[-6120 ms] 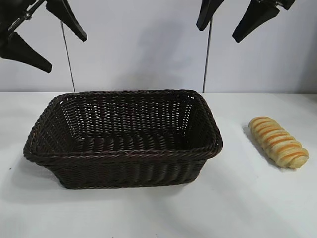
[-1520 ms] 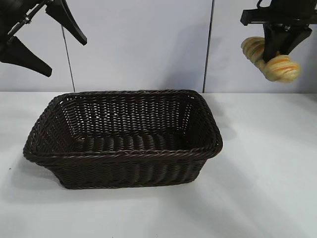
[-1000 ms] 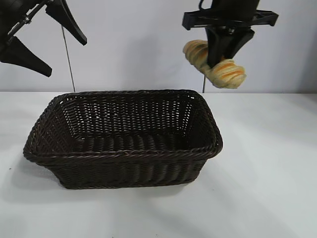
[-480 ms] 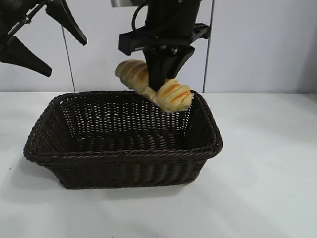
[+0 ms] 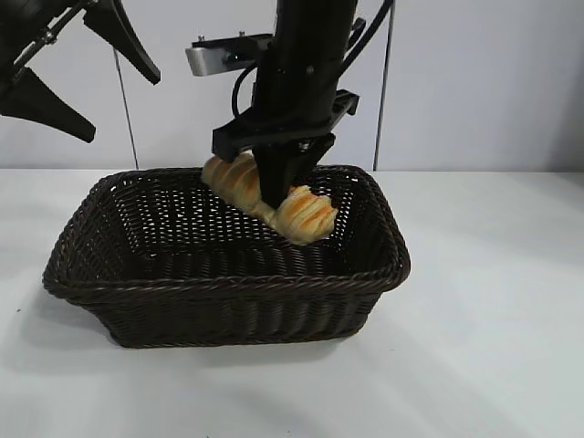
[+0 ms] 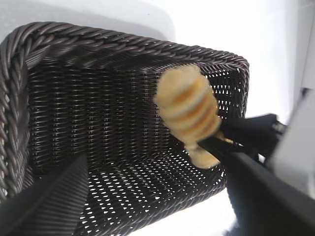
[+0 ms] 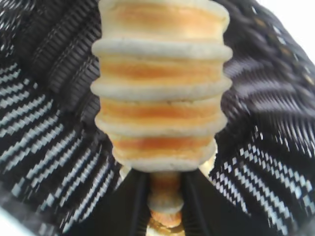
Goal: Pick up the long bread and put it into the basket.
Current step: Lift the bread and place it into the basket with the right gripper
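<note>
The long bread, golden with orange-brown ridges, hangs pinched at its middle in my right gripper, inside the dark brown wicker basket, above its floor toward the right end. In the right wrist view the bread fills the picture, squeezed between the black fingers. The left wrist view shows the bread over the basket. My left gripper is open and empty, parked high at the upper left.
The basket stands on a white table against a pale wall. The right arm's black body rises over the basket's back rim.
My right gripper has carried the bread left from the table's right side to above the basket and lowered it below the rim. The left arm has not moved.
</note>
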Motion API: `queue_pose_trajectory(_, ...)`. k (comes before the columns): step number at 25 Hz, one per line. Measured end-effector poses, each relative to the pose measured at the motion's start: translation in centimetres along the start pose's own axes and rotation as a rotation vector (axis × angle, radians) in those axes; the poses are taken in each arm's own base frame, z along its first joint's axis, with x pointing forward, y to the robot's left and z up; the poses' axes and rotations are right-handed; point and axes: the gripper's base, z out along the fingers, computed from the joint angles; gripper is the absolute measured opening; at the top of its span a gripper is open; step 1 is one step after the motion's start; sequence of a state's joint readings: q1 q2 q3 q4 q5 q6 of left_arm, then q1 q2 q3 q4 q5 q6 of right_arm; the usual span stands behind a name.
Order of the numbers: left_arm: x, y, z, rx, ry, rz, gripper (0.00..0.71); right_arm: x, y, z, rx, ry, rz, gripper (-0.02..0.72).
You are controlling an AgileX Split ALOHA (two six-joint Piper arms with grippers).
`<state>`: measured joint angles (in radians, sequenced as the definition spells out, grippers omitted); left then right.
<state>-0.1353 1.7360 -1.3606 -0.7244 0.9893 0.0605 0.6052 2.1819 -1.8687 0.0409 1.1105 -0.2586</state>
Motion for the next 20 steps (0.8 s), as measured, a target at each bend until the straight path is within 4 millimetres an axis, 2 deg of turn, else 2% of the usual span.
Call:
queue_pose_trajectory(2, 0.0, 0.0, 0.0, 0.0, 0.0, 0.0, 0.562, 0.0, 0.0, 0.0, 0.0, 0.0, 0.0, 0.236)
queue_pose_trajectory(7, 0.0, 0.0, 0.0, 0.0, 0.0, 0.0, 0.562, 0.1, 0.0, 0.0, -0.005, 0.016, 0.001, 0.481)
queue_pose_trajectory(9, 0.0, 0.0, 0.0, 0.0, 0.0, 0.0, 0.562, 0.2, 0.1, -0.2, -0.006, 0.018, 0.003, 0.542)
queue_pose_trajectory(13, 0.0, 0.0, 0.0, 0.0, 0.002, 0.0, 0.562, 0.2, 0.1, -1.8, 0.0, -0.01, 0.032, 0.57)
queue_pose_trajectory(20, 0.0, 0.0, 0.0, 0.0, 0.004, 0.0, 0.562, 0.5, -0.9, -5.7, 0.012, -0.037, 0.066, 0.572)
